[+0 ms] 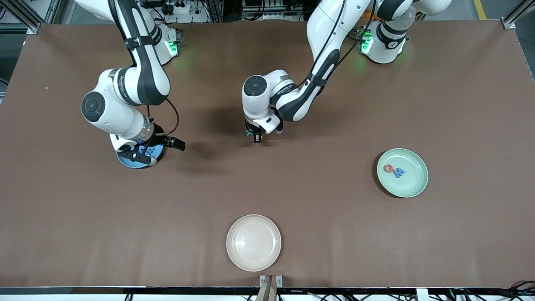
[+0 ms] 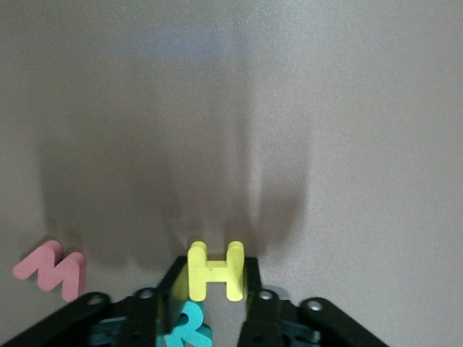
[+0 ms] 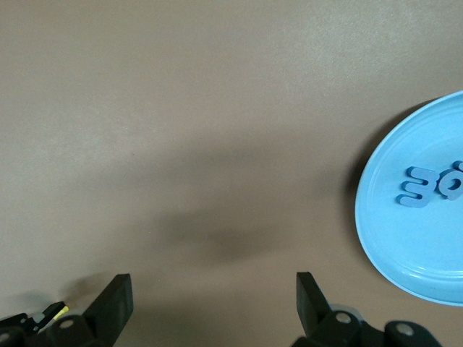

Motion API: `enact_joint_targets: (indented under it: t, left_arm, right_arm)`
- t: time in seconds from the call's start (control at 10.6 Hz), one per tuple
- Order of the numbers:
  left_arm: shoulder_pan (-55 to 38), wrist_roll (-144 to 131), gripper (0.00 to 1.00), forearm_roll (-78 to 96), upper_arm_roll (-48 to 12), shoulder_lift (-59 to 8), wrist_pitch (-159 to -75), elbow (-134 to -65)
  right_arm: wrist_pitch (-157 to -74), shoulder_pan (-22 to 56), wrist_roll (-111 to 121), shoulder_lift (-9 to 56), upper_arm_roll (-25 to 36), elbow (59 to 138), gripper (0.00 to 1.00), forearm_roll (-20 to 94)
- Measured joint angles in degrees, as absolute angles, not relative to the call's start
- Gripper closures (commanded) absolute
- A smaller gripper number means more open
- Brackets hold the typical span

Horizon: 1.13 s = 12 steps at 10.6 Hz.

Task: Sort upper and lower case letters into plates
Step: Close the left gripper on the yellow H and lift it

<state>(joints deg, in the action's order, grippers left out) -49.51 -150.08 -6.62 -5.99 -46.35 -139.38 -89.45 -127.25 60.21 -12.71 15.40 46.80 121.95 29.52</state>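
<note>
We've 2 letters each in green plate [image 1: 411,184] & blue plate [image 1: 127,163]; left pincer [image 2: 210,289] clamps yellow H [image 2: 214,271]; right pincer [image 3: 213,303] gapes empty; pink M [image 2: 52,269], teal letter [image 2: 189,331] remain on desk [image 1: 334,234].

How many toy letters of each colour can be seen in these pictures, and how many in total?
Blue letters: 3
Coral letters: 2
Yellow letter: 1
Teal letter: 1
Total: 7 in view
</note>
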Motion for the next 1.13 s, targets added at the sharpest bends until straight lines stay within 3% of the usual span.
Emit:
enact_joint_targets:
  t: [0.57,1.13]
  left_arm:
    - [-48.1,-142.5,1.0,-11.3,-5.6,-45.4,-138.4,-90.5]
    - [-34.6,-114.9,1.0,-10.7,-5.5,-34.0,-131.9,-95.1]
  right_arm:
    - [-127.2,60.2,-12.7,15.4,46.8,121.5,0.0,29.5]
    - [-126.7,60.3,-12.7,15.4,46.5,120.4,0.0,29.5]
